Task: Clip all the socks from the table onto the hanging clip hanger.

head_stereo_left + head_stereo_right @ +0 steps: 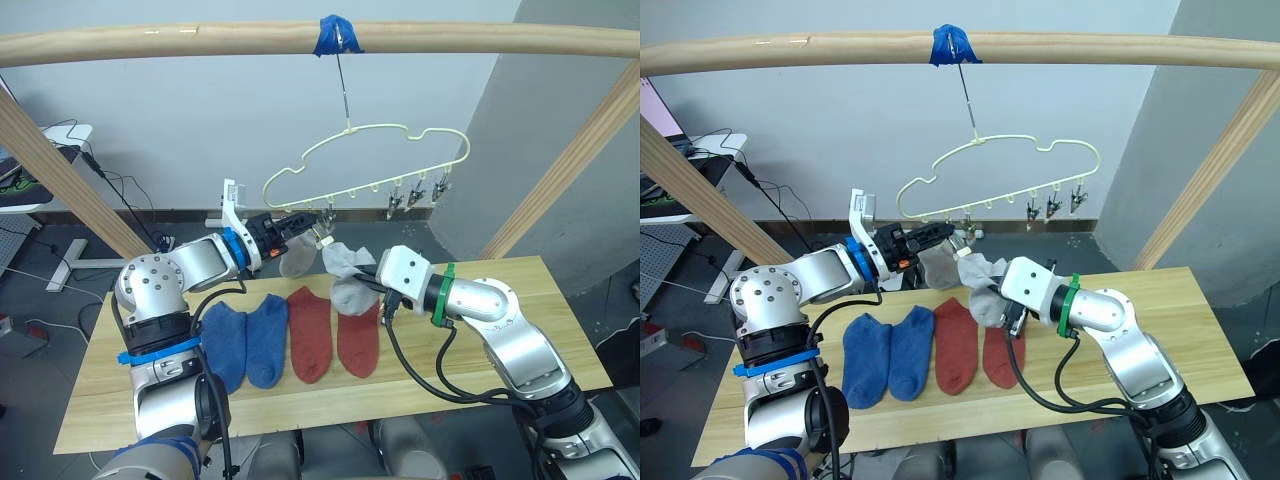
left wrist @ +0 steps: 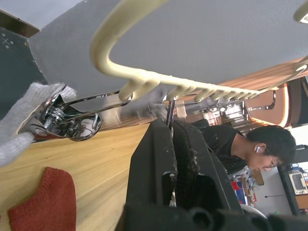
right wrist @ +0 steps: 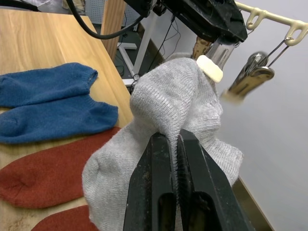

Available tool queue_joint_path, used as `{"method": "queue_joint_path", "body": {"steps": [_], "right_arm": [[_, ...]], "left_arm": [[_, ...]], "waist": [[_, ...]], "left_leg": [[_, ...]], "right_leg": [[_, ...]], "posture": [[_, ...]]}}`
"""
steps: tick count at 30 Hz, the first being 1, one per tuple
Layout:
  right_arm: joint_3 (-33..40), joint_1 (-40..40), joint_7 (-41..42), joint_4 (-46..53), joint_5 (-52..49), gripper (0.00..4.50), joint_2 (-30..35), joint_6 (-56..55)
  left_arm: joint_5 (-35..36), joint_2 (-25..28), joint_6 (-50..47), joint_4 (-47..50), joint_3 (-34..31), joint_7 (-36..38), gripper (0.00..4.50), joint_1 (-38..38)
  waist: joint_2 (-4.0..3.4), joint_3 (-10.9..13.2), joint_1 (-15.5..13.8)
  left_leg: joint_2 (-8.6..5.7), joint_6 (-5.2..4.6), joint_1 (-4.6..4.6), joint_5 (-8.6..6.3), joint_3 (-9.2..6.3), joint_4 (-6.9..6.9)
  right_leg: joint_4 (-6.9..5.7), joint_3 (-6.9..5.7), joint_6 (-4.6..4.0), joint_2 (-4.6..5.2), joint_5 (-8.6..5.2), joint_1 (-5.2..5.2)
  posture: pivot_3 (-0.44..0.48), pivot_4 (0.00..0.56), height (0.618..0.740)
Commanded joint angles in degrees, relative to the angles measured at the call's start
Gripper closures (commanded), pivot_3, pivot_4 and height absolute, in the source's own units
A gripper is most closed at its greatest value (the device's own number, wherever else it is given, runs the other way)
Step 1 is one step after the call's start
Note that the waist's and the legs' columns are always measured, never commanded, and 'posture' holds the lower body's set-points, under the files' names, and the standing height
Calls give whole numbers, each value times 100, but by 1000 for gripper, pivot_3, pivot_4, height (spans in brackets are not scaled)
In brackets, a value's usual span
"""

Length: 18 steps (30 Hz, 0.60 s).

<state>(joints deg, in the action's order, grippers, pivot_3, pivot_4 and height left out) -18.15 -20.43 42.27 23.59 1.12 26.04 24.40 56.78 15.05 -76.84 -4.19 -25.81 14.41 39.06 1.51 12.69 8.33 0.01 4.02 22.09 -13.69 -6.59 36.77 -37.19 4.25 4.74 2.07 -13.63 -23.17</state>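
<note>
1. So far, one light grey sock [image 1: 296, 262] appears to hang from a metal clip at the left end of the clip hanger [image 1: 385, 160]; the left wrist view shows grey knit caught in that clip's jaws, so I judge this one as done.
2. The second grey sock [image 1: 347, 278] is in the air just under the hanger's left clips, pinched in the right end effector [image 1: 372, 284], whose two black fingers [image 3: 159, 187] are pressed together on a fold of the fabric.
3. The left end effector [image 1: 300, 225] reaches to the hanger's clip row beside that sock. Its fingers look closed on a thin metal clip wire in the left wrist view, probably working the clip for the incoming sock.
4. Four socks lie flat on the worktop [image 1: 520, 330], side by side and near each other: two blue socks [image 1: 245, 340] on the robot's left and two red socks [image 1: 333, 333] next to them.
5. My estimate: one of six clipped, one in hand and not yet clipped, four untouched. Several clips toward the hanger's right end [image 1: 415, 192] hang free.
</note>
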Motion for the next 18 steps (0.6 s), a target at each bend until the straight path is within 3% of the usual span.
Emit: {"method": "queue_joint_path", "body": {"steps": [1, 13, 17, 18], "right_arm": [[-72, -119, -98, 83, 19, 4478, -118, -97], [-153, -268, -207, -233, 80, 4478, -300, -305], [-139, -323, -206, -296, 53, 4478, -313, -313], [-153, -331, -218, -327, 59, 4494, -330, -328]], "left_arm": [[-86, 34, -31, -61, 114, -84, 4500, -61], [-45, 126, 22, 89, 290, 25, 4500, -158], [-321, 419, 439, 439, 836, 487, 4500, -389], [-222, 396, 435, 462, 795, 527, 4220, -397]], "waist": [[0, 0, 2], [0, 0, -4], [-1, 0, -2], [-2, -1, -3]], "left_leg": [[0, 0, 0, 0, 0, 0], [0, 0, 0, 0, 0, -6], [1, 0, -1, 0, 0, -9], [1, 0, -1, 0, 0, -10]], "right_leg": [[0, 0, 0, 0, 0, 0], [4, 0, 0, 0, 0, -1], [5, 0, 0, 0, 0, -2], [5, 0, -1, 0, 0, -2]], "posture": [[-182, 192, 740], [-169, 183, 740], [-169, 183, 740], [-169, 175, 740]]}}
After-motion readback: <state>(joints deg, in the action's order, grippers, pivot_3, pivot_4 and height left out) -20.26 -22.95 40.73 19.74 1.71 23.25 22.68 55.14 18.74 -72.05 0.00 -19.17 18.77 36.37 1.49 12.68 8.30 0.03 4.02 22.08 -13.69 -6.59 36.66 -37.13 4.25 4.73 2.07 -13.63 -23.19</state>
